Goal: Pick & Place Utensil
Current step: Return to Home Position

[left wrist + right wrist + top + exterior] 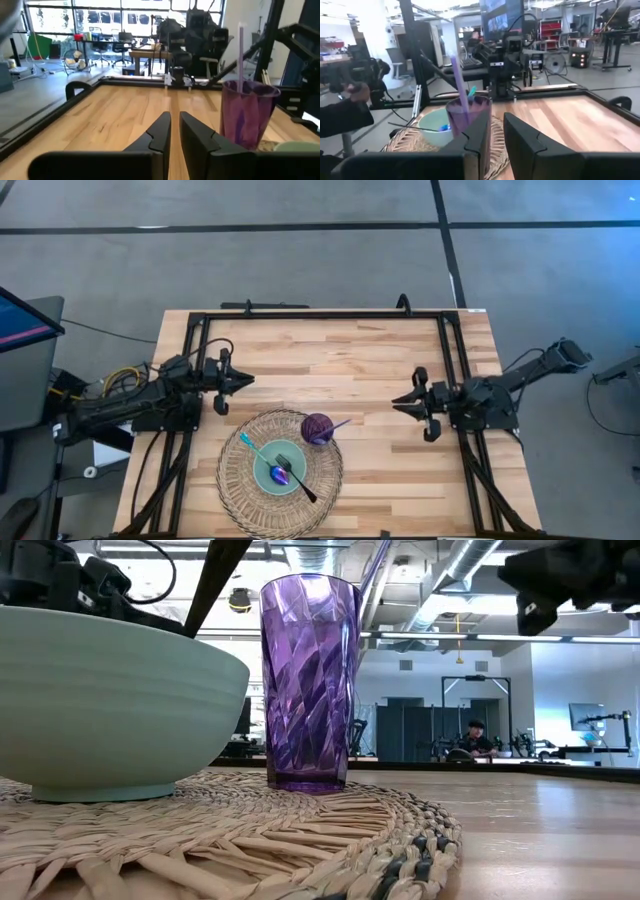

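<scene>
A purple faceted cup (318,428) (308,680) stands upright on a round woven mat (240,490). A thin purple straw (340,423) (241,55) leans out of it. Beside it on the mat sits a pale green bowl (266,481) (100,705), holding a teal-handled spoon (252,445) and a dark utensil (300,482). My left gripper (250,380) (175,125) hovers shut left of and beyond the cup. My right gripper (393,402) (497,127) hovers slightly open to the cup's right. Neither touches anything.
Bare wooden tabletop (370,360) lies between the two grippers and beyond the mat. A black frame rail (320,314) runs along the far edge and both sides. A person's sleeve and hand (345,102) show beyond the table in the right wrist view.
</scene>
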